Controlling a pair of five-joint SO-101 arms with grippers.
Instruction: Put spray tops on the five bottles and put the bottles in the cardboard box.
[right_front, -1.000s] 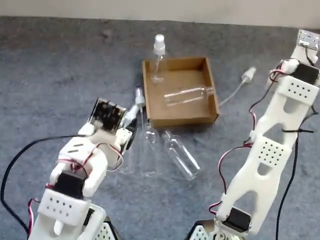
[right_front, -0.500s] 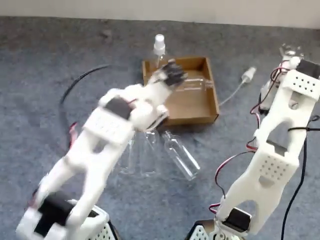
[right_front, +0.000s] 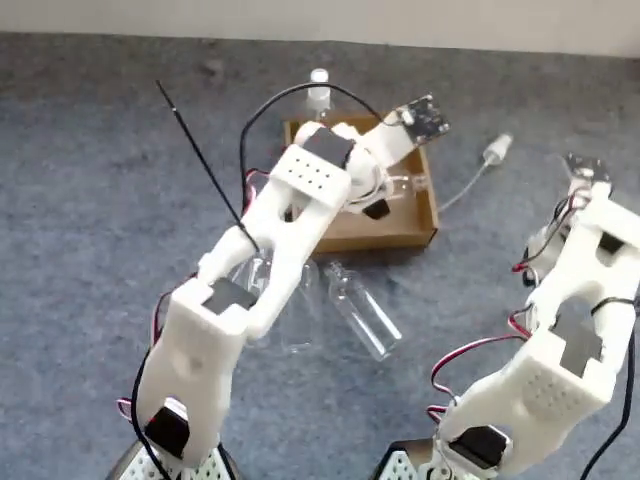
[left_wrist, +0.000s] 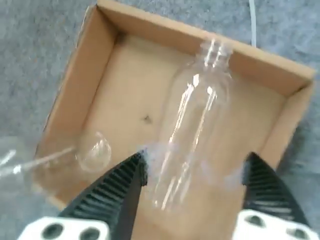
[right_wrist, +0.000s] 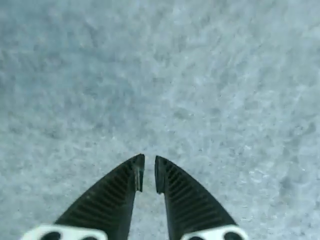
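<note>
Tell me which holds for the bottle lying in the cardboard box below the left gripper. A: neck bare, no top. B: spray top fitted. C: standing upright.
A: in the left wrist view the bottle lies flat in the cardboard box, its threaded neck uncapped.

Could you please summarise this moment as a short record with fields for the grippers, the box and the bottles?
left gripper: open, fingers on either side of the capless bottle lying in the cardboard box
right gripper: shut, empty, over the grey carpet
box contents: the capless bottle, plus an upright bottle with a spray top, in a corner
outside box: loose spray top on the carpet; lying bottle in front; another bottle partly behind the left arm
</note>
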